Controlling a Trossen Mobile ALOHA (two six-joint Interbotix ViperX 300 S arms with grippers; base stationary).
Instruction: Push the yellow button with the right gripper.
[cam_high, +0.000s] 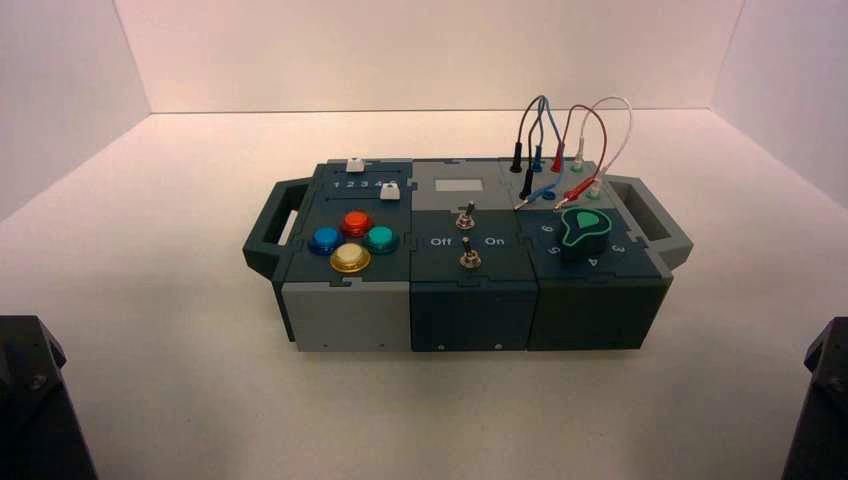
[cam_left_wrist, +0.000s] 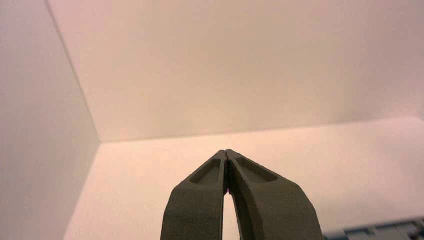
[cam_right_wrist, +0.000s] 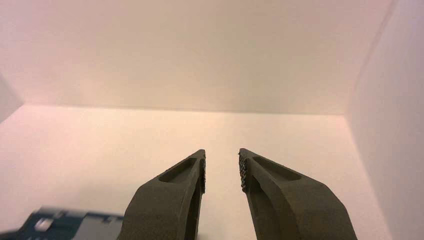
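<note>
High view shows the glossy, domed yellow button (cam_high: 350, 258) facing straight up, round with no long axis, nearest the box's (cam_high: 345, 315) front-left edge. Right pincer (cam_right_wrist: 221, 162), matte with gritty pads, hangs released, well apart; left pincer (cam_left_wrist: 226, 154) is clenched.

High view: looked down from above and behind onto the whole box (cam_high: 460, 250), which sat mid-frame and fairly far off.
Left wrist view: faced past the left gripper (cam_left_wrist: 227, 152) toward the back wall; the box (cam_left_wrist: 375, 232) showed only as a corner.
Right wrist view: faced the same wall past the right gripper (cam_right_wrist: 221, 156); the box (cam_right_wrist: 65, 226) was perhaps closer.
Shared: the box, floor and back wall.
</note>
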